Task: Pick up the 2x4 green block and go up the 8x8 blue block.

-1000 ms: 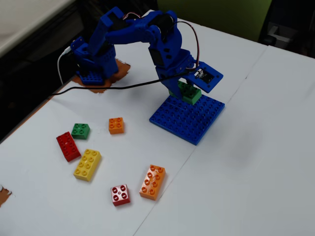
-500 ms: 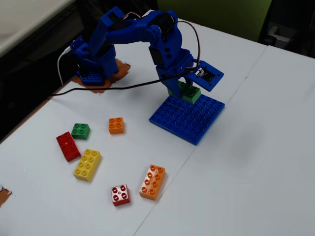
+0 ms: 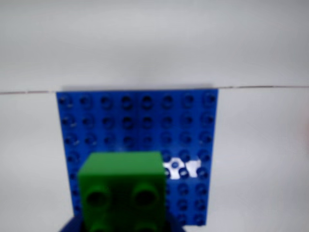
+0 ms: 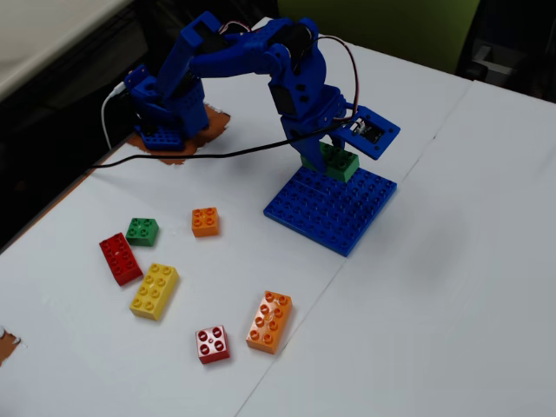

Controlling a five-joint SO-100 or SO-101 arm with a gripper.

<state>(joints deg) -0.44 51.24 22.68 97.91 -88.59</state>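
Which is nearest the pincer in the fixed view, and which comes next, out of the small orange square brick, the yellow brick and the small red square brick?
From the pincer, which holds the 2x4 green block over the 8x8 blue block:
1. Small orange square brick, left of the baseplate.
2. Small red square brick, bottom centre.
3. Yellow brick, lower left.
The last two are nearly level, so their order is unsure.

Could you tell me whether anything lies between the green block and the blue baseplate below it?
Nothing visible does. The fingers hold the green block right above the blue baseplate, whose studs are bare in both views.
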